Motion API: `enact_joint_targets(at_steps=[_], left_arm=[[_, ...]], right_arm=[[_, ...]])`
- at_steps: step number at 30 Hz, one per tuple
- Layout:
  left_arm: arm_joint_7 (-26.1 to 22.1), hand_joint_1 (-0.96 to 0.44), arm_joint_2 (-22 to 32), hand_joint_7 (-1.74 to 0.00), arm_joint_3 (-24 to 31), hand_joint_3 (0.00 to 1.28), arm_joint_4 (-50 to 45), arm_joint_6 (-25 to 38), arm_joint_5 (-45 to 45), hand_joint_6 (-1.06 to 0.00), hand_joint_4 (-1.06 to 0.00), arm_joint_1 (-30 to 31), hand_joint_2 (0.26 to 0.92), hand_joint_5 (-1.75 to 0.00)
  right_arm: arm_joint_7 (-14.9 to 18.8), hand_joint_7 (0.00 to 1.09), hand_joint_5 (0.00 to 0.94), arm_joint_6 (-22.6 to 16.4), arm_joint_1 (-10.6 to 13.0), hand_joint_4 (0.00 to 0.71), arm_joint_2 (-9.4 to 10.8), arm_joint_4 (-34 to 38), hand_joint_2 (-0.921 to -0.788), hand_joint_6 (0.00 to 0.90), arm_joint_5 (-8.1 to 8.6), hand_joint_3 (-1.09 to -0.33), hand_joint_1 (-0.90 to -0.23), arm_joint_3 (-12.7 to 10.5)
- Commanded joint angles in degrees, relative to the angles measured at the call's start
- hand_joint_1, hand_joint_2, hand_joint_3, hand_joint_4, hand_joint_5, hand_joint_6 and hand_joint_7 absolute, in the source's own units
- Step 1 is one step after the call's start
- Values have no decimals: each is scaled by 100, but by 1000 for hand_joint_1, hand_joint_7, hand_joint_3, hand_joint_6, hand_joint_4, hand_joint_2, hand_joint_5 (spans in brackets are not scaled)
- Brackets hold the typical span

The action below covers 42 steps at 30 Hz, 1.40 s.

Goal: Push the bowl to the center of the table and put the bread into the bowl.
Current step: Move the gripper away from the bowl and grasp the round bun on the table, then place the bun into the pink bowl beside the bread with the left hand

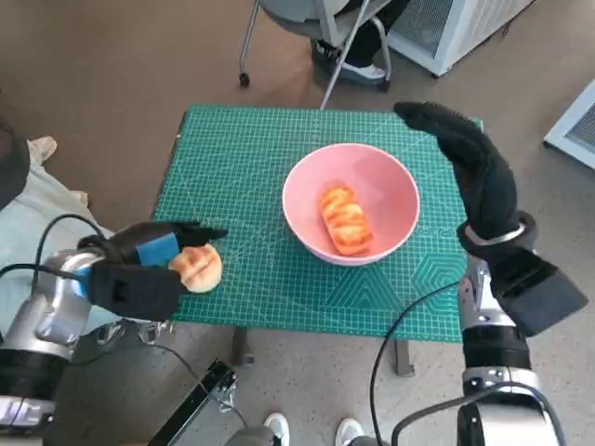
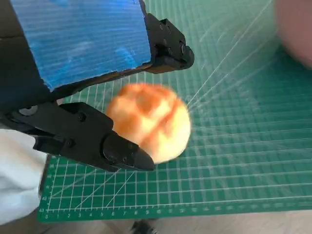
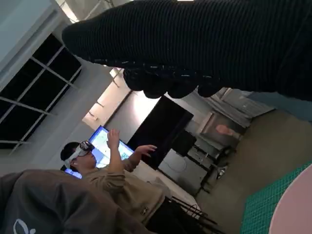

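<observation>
Nearest to us, at the table's near left corner, our left hand (image 1: 139, 269) has its black fingers (image 2: 117, 148) around a round bread roll (image 1: 197, 268); the left wrist view shows the roll (image 2: 151, 122) lodged between the lower fingers and the blue-taped upper part of the hand, low over the green cutting mat (image 1: 232, 167) that covers the table (image 1: 307, 321). We cannot tell whether the roll touches the mat.

Further in, about mid-table and a little to the right, stands the pink bowl (image 1: 390, 177). A long, glazed piece of bread (image 1: 346, 220) already lies in its hollow.

Just beside the bowl's right side, our right hand (image 1: 474, 167) in its knitted glove is raised above the mat, fingers straight and lying together, holding nothing and not touching the bowl. In the right wrist view the glove (image 3: 204, 44) fills the top, with a sliver of pink rim (image 3: 297, 204) and mat at one corner.

Beyond the table, chair legs on castors (image 1: 279, 46) stand on the brown floor (image 1: 112, 74). The right wrist view shows a person (image 3: 112, 180) wearing a headset, arms lifted.
</observation>
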Motion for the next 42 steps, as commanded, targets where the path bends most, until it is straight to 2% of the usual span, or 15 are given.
enact_joint_targets(at_steps=[1,8,13,14,15,16,18,20,31,36,42], left_arm=[[85,-127,-113,-36,-250,8,392,30,278,-407,-228,-228,803,-15],[99,-75,-256,-88,-583,23,875,228,593,-579,-401,-433,850,-51],[42,-35,-249,-203,-651,30,966,282,646,-731,-661,-614,897,-133],[35,-28,-233,-409,-646,45,947,273,640,-703,-657,-646,901,-341],[59,-18,-204,-730,-606,86,908,209,588,-639,-627,-666,908,-668],[77,-11,-185,-912,-581,101,881,166,549,-609,-626,-679,913,-872],[167,-5,-148,-1053,-433,121,868,-81,332,-583,-611,-674,917,-1085],[277,-1,-131,-1078,-213,103,836,-370,46,-615,-626,-666,919,-1202],[605,2,-272,-968,617,84,243,-895,-874,-690,-623,-1000,920,-1362],[829,2,-466,-1063,867,73,-13,-1101,-1138,-678,-637,-1365,920,-1271],[1189,1,-753,-1126,874,60,-169,-1260,-1070,-666,-669,-1715,920,-1189]], right_arm=[[98,673,4,37,89,267,-37,28,-921,-1,66,-785,-706,-34],[109,674,3,28,100,266,-65,8,-921,-1,48,-784,-708,-53],[102,674,3,-2,105,267,-91,24,-921,-1,17,-784,-711,-61],[101,674,3,-6,104,267,-97,28,-921,-1,12,-784,-712,-62],[98,674,3,-3,99,267,-101,29,-921,-1,6,-785,-712,-63],[98,675,3,-1,95,267,-105,31,-921,-1,5,-786,-712,-64],[105,675,3,3,85,267,-112,37,-921,-1,8,-787,-712,-66],[106,675,3,8,75,267,-119,41,-921,-1,7,-787,-712,-65],[67,675,3,25,32,267,-108,57,-921,-1,-39,-788,-713,-42],[47,675,3,25,25,267,-109,58,-921,-1,-74,-790,-713,-30],[60,675,2,21,12,267,-118,76,-921,-1,-81,-791,-711,-34]])
